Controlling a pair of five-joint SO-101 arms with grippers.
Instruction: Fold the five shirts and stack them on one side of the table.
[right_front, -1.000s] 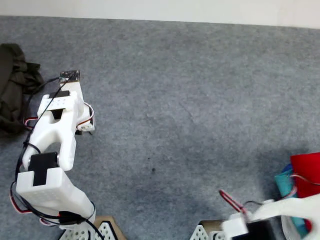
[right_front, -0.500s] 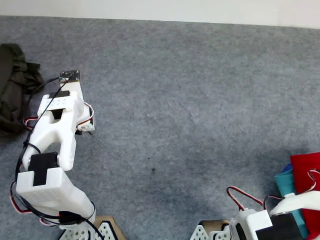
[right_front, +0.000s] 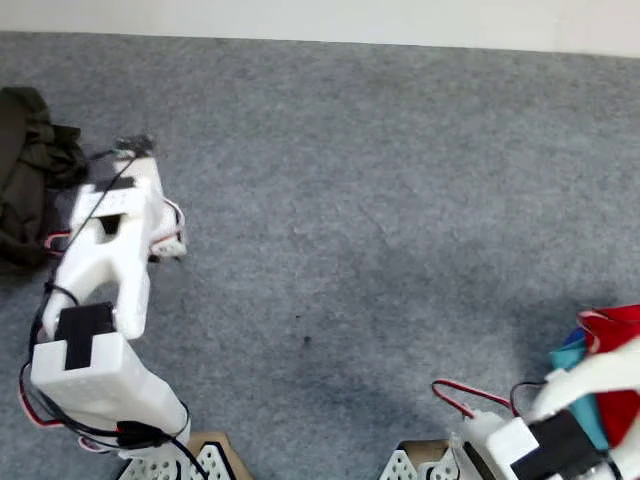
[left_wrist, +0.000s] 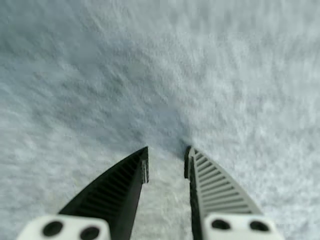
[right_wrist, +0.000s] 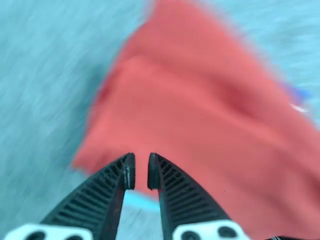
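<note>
Count, arms: 2, white. L arm (right_front: 100, 260) is on the left side of the desk (right_front: 380, 200), R arm (right_front: 560, 430) is at the near right corner.
Count, cloth things: 4 can be told, i.e. 1 red, 1 teal, 1 blue edge, 1 dark heap. Cannot tell if more lie under them.
L gripper (left_wrist: 166, 160): points down at bare grey desk. Jaws are a little apart, a clear gap, nothing between them.
R gripper (right_wrist: 141, 167): well above the red shirt (right_wrist: 200, 125), near its edge. Jaws are very narrow, only a thin slit, and no cloth is seen between them.
Red shirt, place: far right edge of desk, near side (right_front: 622, 335), on top of the pile, flat with soft creases.
Teal shirt (right_front: 570, 362): under the red one, sticks out toward the desk middle. R wrist view shows a sliver of it beside the jaw tips.
Blue cloth (right_wrist: 295, 92): small bit at the far side of the red shirt. Cannot tell if it is a whole shirt.
Dark garment (right_front: 25, 170): olive-black, crumpled heap at far left edge, close to the L arm's tip. Touching or not: cannot tell.
Desk surface: grey, carpet-like.
</note>
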